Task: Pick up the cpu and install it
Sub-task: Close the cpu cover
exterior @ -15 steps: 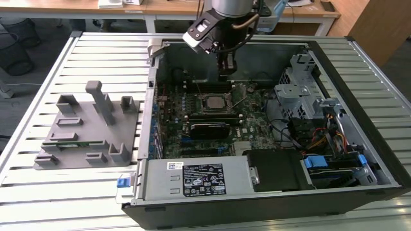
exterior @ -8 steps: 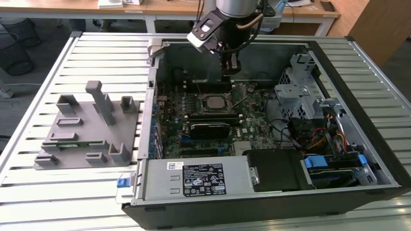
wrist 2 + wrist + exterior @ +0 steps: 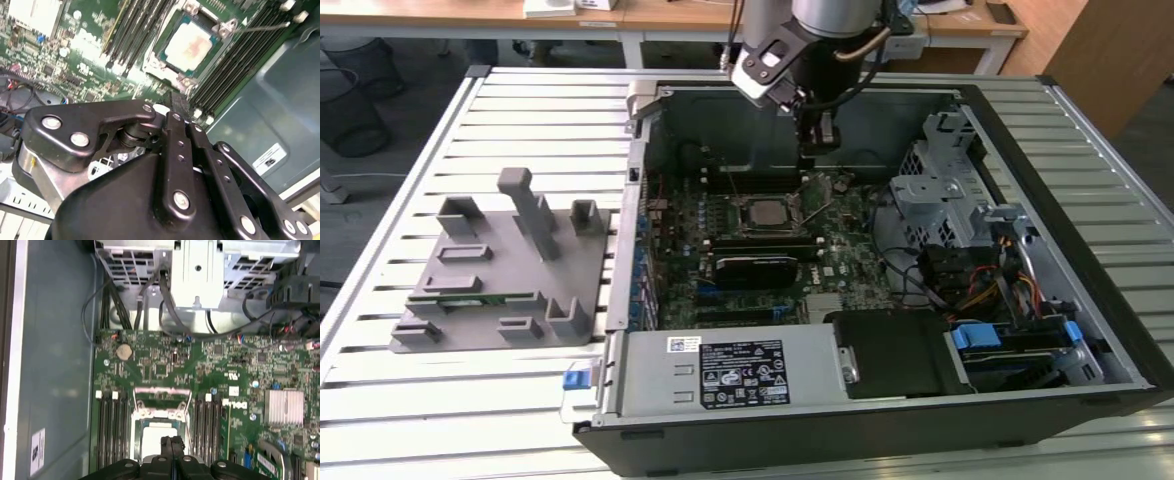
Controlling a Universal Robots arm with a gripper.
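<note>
In the exterior view the cpu (image 3: 767,214) lies flat, metal top up, in the socket at the middle of the motherboard (image 3: 847,250). The board sits inside the open computer case (image 3: 854,440), which rests on a slatted table (image 3: 520,110). The gripper (image 3: 817,155) hangs fingers-down above the board, near the socket and apart from the chip. A grey fixture (image 3: 507,250) stands on the table at the exterior view's left of the case. In the second wrist view the cpu (image 3: 192,44) is square, with no long axis, its edges parallel to the memory slots (image 3: 132,30) on both sides. A thin lever (image 3: 262,27) stands free beside it, and the fingers of the gripper (image 3: 179,104) are pressed together. In the first wrist view the cpu (image 3: 155,437) lies just beside the swung-open retention frame (image 3: 162,401), the gripper (image 3: 172,442) partly in front of it and cables (image 3: 150,295) beyond the board.
</note>
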